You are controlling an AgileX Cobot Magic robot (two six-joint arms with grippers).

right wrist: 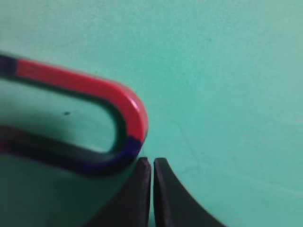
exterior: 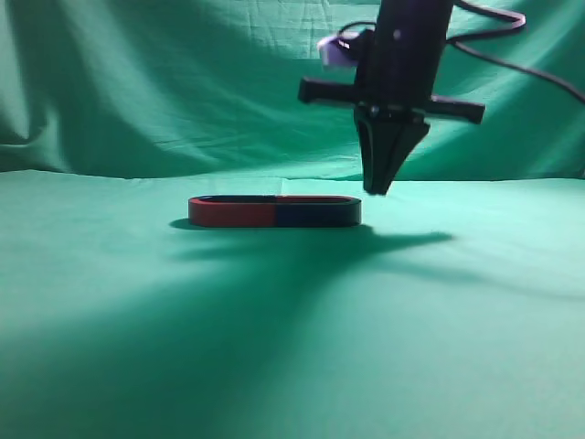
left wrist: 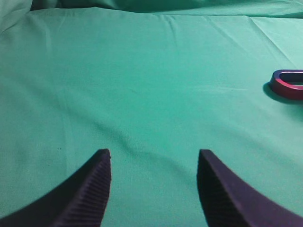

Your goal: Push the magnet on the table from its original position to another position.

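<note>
Green cloth covers the desk point(exterior: 292, 347), where the magnet point(exterior: 274, 211) lies flat. Just beside its curved end, the right gripper point(right wrist: 152, 163) hovers with jaws pressed together; contact cannot be judged. Well apart from the magnet, the left gripper point(left wrist: 154, 158) has jaws spread, and that view cuts the magnet off.

magnet point(exterior: 274, 211): flat on table point(exterior: 292, 347), frame centre, left half red, right half dark navy | right gripper point(exterior: 377, 186): upper right of centre, pointing down, fingertips together, just above magnet's right end | backdrop point(exterior: 137, 82): draped green cloth | cables point(exterior: 512, 55): upper right
</note>
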